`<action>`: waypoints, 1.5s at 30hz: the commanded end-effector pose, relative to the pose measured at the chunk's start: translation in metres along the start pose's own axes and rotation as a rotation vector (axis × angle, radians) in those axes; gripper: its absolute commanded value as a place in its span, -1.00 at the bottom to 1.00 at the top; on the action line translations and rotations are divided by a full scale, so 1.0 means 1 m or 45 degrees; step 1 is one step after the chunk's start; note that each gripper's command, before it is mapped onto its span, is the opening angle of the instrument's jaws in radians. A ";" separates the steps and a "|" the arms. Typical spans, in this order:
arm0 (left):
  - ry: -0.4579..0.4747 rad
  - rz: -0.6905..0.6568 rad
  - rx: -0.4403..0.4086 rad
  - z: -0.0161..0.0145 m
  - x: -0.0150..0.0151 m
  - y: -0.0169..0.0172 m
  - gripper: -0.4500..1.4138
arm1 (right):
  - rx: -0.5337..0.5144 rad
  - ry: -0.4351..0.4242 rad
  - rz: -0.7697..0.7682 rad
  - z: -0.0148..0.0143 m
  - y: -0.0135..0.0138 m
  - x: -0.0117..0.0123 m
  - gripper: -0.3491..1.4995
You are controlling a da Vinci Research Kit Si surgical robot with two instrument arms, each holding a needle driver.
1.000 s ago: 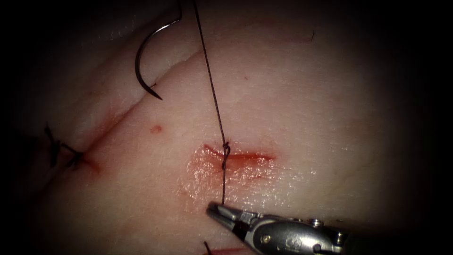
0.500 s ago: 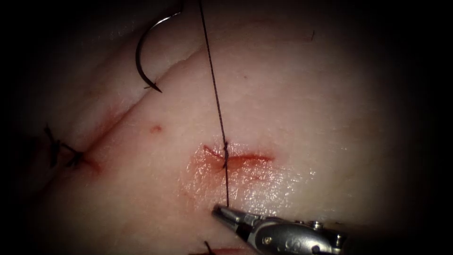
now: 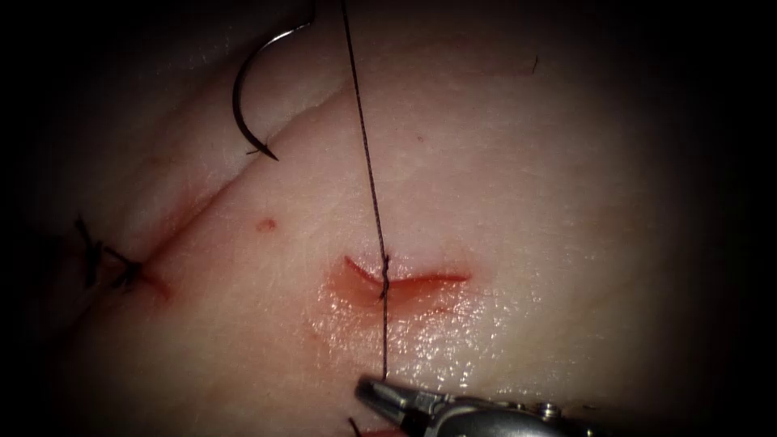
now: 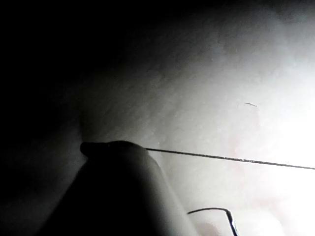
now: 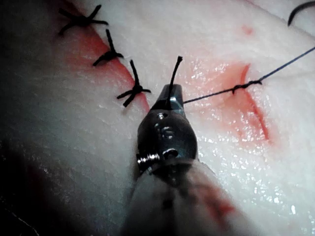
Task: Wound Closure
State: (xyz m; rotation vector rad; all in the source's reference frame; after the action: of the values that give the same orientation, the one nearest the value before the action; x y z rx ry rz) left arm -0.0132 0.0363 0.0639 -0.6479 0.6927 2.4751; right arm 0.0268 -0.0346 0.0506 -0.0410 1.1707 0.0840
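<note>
while the right hand (image 3: 374,392) grips the thread (image 3: 370,166), the needle (image 3: 243,97) hangs free; left hand's state unclear.

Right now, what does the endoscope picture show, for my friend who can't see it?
The right end effector holds the taut thread, which runs through a knot at the cut in the tissue. The curved needle hangs free, upper left, its tip near the tissue.
</note>
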 end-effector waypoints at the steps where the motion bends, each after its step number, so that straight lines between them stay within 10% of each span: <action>1: 0.001 0.007 0.006 0.0008 0.0006 -0.0001 -1.00 | -0.033 0.021 0.014 0.0007 0.0005 0.0008 -1.00; 10: 0.036 0.008 0.012 -0.0006 0.0008 0.0026 -1.00 | -0.103 0.025 0.099 0.0014 0.0025 0.0000 -1.00; 16: 0.074 0.022 -0.041 -0.0051 0.0007 0.0061 -1.00 | -0.179 0.114 0.279 0.0013 0.0048 -0.0003 0.64; 22: 0.110 0.039 -0.108 -0.0104 0.0010 0.0095 -1.00 | -0.232 0.195 0.373 0.0005 0.0067 -0.0002 0.95; 26: 0.139 0.040 -0.148 -0.0147 0.0013 0.0118 -1.00 | -0.233 0.208 0.419 -0.0009 0.0077 -0.0001 0.60; 28: 0.155 0.043 -0.162 -0.0166 0.0014 0.0127 -1.00 | -0.208 0.181 0.448 -0.0017 0.0081 -0.0001 -0.73; 29: 0.166 0.037 -0.169 -0.0179 0.0014 0.0132 -1.00 | -0.180 0.162 0.455 -0.0022 0.0087 0.0000 -1.00; 36: 0.191 0.034 -0.230 -0.0241 0.0012 0.0184 -1.00 | -0.172 0.096 0.382 -0.0030 0.0127 -0.0005 -1.00; 45: 0.177 0.034 -0.302 -0.0263 -0.0011 0.0243 -1.00 | -0.113 0.341 0.480 0.0005 0.0170 -0.0030 -1.00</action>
State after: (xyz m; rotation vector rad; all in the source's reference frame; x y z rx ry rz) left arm -0.0174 0.0018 0.0527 -0.9078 0.4610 2.5823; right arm 0.0239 -0.0178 0.0534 0.1120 1.4546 0.4859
